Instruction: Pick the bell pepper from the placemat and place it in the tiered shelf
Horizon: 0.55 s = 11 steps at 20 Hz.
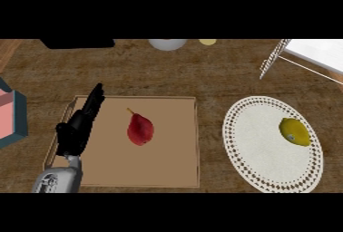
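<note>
Nearest, the left robot hand (pixel 79 127) rests open, fingers straight, holding nothing, over the left edge of a brown tray (pixel 167 172). Far right, the yellow bell pepper (pixel 295 132) lies on the white placemat (pixel 258 136) on the bench (pixel 167 72).

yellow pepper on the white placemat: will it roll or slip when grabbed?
The yellow bell pepper looks rounded and lies on its side on the placemat, so a nudge would probably roll it. Its skin looks smooth and glossy, likely slippery. It seems small, so probably light.
</note>
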Available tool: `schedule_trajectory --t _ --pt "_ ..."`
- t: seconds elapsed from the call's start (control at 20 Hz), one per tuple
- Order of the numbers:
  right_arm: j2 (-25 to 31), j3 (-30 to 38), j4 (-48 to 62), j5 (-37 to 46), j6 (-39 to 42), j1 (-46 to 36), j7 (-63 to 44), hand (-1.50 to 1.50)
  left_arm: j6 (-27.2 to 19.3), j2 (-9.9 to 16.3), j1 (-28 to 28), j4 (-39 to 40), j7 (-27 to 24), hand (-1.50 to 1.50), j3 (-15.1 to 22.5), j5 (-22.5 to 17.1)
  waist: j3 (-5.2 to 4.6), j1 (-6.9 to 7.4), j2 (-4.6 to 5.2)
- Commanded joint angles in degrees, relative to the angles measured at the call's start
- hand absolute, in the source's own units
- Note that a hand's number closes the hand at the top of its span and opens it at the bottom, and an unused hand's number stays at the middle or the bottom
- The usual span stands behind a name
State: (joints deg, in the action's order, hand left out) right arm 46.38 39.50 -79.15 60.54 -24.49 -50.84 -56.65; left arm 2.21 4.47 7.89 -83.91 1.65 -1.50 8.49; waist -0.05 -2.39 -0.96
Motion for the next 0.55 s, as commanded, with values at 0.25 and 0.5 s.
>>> schedule_trajectory --t 0.25,0.5 --pt "4.9 12.3 -23.7 -9.9 27.7 14.4 -8.3 -1.50 -0.9 0.8 -2.5 0.3 -1.6 0.00 -1.3 0.3 -0.03 -2.31 -0.54" --pt "3.4 24.8 -34.1 -20.8 39.6 21.9 -7.2 -1.50 -2.3 -0.3 -2.2 -0.4 -0.7 0.00 -1.0 0.8 0.04 -3.11 -0.69"
